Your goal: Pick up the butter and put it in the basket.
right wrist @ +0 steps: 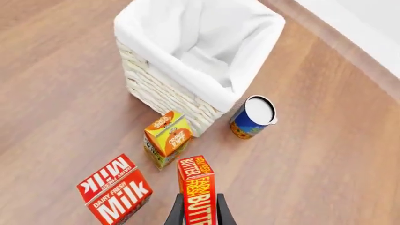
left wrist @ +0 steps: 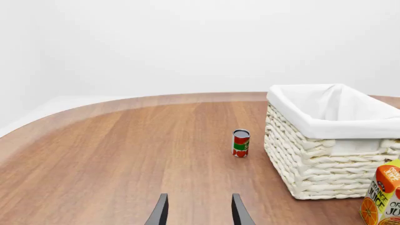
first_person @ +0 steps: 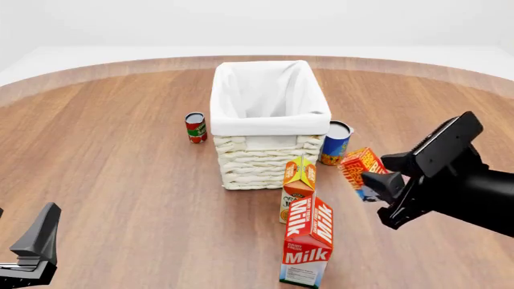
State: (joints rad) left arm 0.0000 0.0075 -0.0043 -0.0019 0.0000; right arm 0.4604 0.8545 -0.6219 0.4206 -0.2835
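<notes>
A: Butter [right wrist: 198, 187] is pinched in the right pincer [right wrist: 198, 213], fingers pressed on both long sides of the box. In the front view the butter [first_person: 362, 169] is off the bench [first_person: 120, 180], tilted, just right of the basket's near right corner.

B: Over the basket [first_person: 269, 114]?

A: No. It sits beside it, on the near-right side, not above the opening. Basket liner shows white inside, nothing visible in there (right wrist view looks straight down into it [right wrist: 200, 47]).

B: What's around it?

A: Orange juice carton [first_person: 298, 186] upright, just in front of the basket's near wall. Milk carton [first_person: 307, 244] nearer the camera, leaning in the front view. Blue can [first_person: 336, 142] beside the basket's right wall, behind the butter. Small red can [first_person: 195, 127] left of the basket, a little apart from it.

B: Left arm?

A: Left pincer [left wrist: 198, 211] is spread, nothing between the fingers. It's low at the near left of the bench, well apart from everything; its camera sees the red can [left wrist: 240, 142], the basket [left wrist: 331, 145] and an edge of the juice carton [left wrist: 382, 199]. In the front view, only a dark part of the left arm shows at the bottom left corner.
</notes>
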